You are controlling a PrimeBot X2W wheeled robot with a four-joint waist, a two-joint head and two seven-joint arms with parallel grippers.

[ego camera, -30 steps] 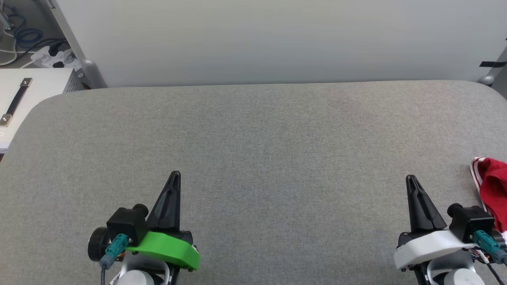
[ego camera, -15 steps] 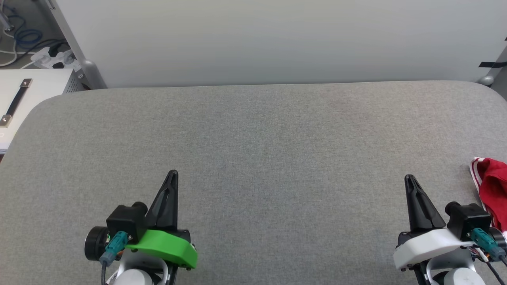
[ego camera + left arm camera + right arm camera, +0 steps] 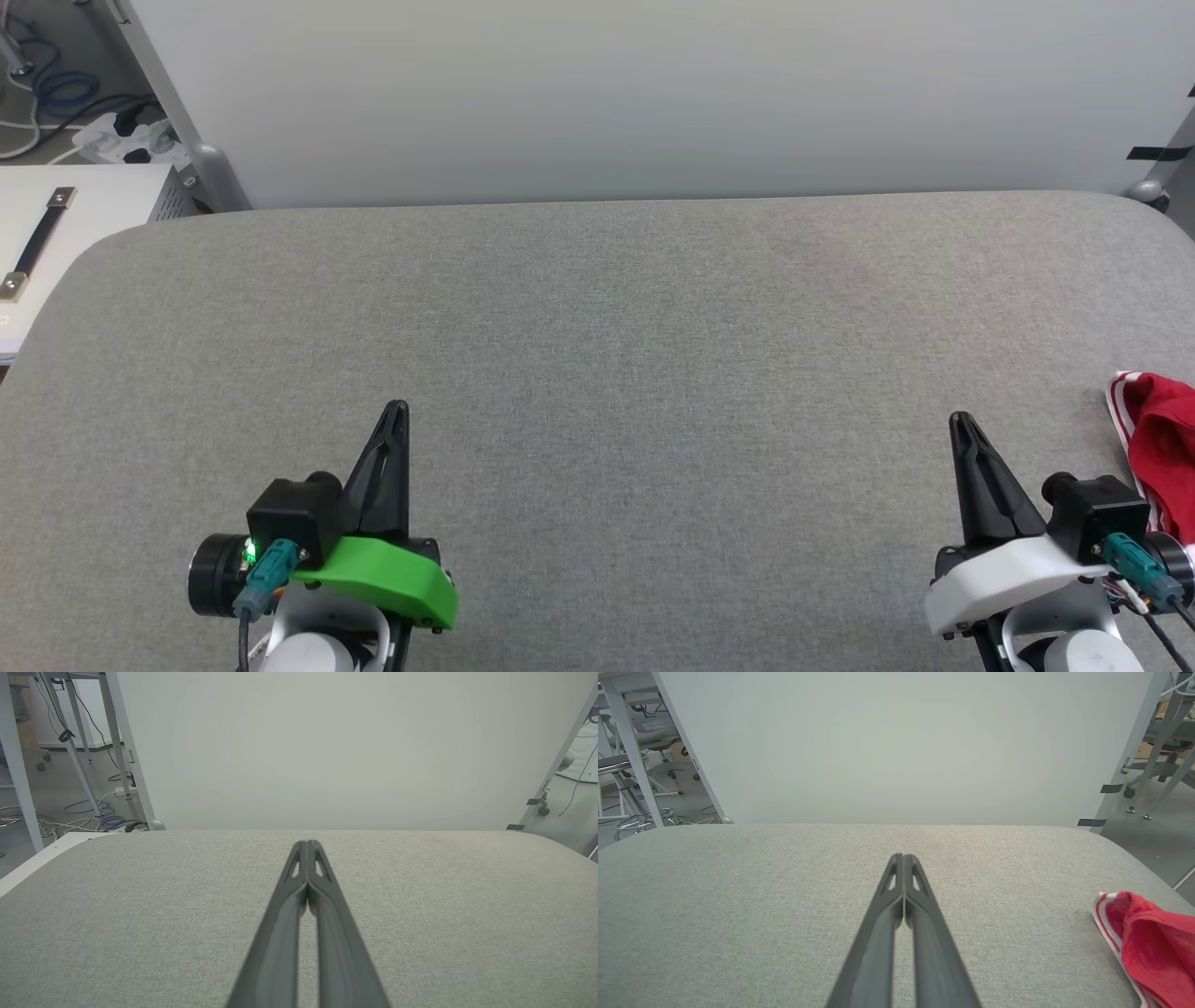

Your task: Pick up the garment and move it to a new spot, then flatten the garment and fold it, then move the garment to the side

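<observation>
The garment [image 3: 1162, 448], red with red-and-white striped trim, lies bunched at the table's right edge, partly cut off by the head view; it also shows at the lower right of the right wrist view [image 3: 1153, 947]. My right gripper [image 3: 959, 422] hovers just left of it, shut and empty, fingers pressed together [image 3: 903, 858]. My left gripper [image 3: 397, 411] sits far to the left over bare cloth, also shut and empty [image 3: 306, 844].
The grey fabric table [image 3: 616, 317] spans the view, rounded at its far corners. A pale wall panel [image 3: 653, 93] stands behind it. A white cabinet with a black handle [image 3: 37, 238] and floor cables [image 3: 56, 103] lie at the far left.
Both grippers have stayed almost where they were. The garment has not moved.
</observation>
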